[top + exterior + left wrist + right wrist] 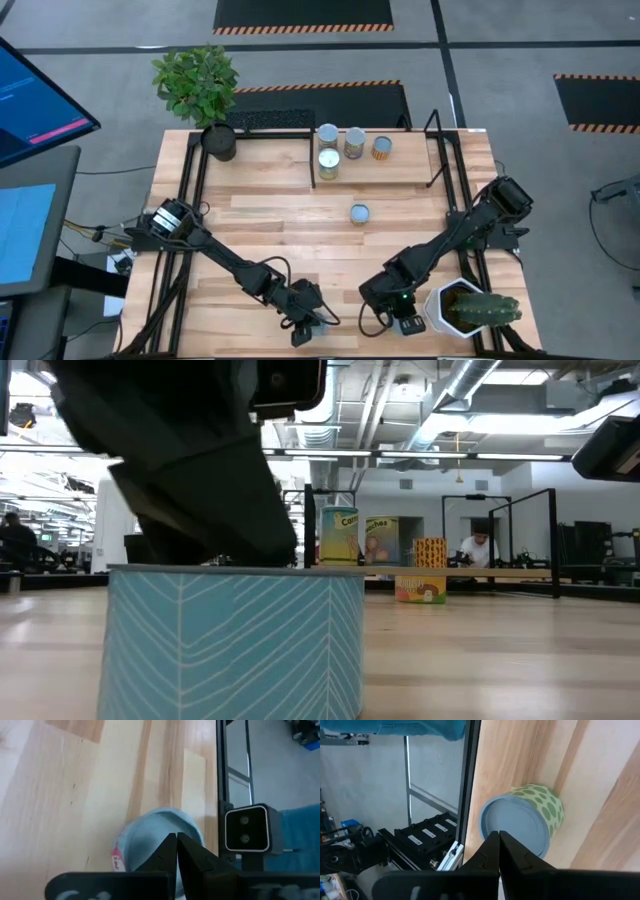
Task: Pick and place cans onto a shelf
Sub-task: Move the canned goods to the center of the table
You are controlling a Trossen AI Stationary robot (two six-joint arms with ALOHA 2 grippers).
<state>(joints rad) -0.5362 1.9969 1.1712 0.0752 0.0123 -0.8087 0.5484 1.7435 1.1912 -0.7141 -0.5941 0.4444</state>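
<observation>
1. Both grippers are at the counter's (250, 215) 6 o'clock edge, each hanging over a can.
2. The left gripper (176, 851) is pressed together above a pale-blue-topped can (160, 837), nothing pinched.
3. The right gripper (499, 847) is pressed together too, over a green-dotted can (530, 815).
4. Four cans (352, 141) are seen on the shelf (400, 170) at 12 o'clock; one can (360, 212) is left mid-counter.

Right claw (498, 851) fingers pressed together, tips directly over a can (522, 818) — pale-blue top, green-spotted label — standing on the wooden table (600, 795) near its edge. Black frame rail (468, 775) alongside; grey floor beyond.
</observation>
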